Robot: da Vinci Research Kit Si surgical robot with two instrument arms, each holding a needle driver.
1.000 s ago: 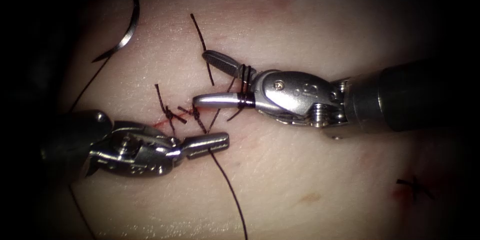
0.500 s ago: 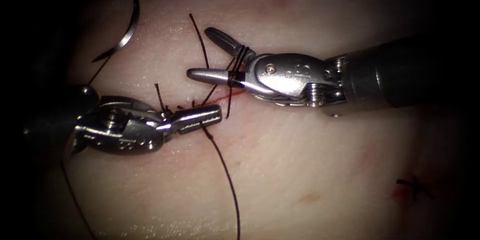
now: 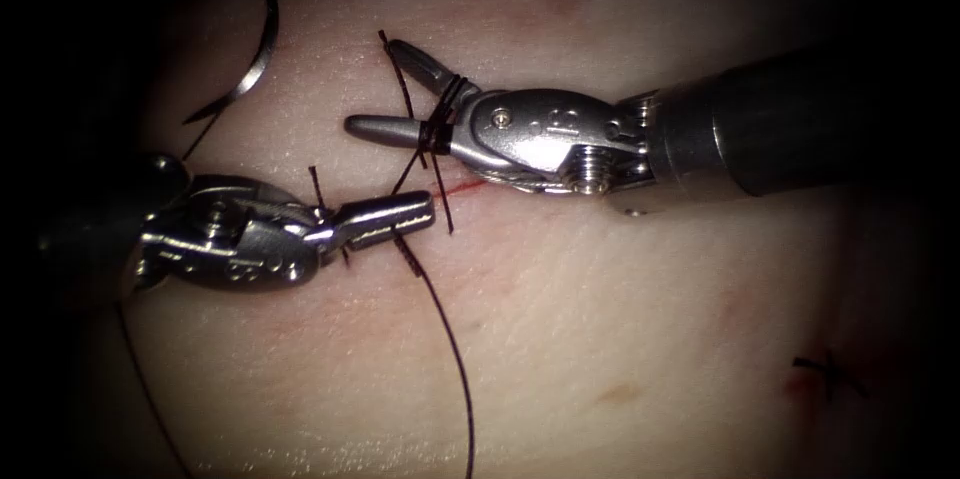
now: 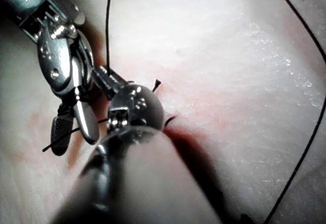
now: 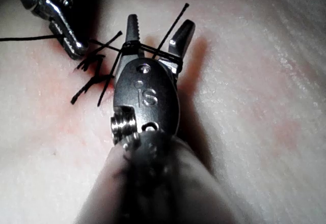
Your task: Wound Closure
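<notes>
Endoscope view | right claw (image 3: 385,89) open, thread (image 3: 440,109) looped around | left claw (image 3: 400,217) grips thread

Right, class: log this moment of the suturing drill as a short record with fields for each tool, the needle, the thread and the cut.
Left tool: jaws shut on the thread
Right tool: jaws open, thread wrapped around both, gripping nothing
Needle: lying free on the tissue, left of the cut, held by neither tool
Cut: red fluid along it, cut ends of thread beside the left tool
</notes>
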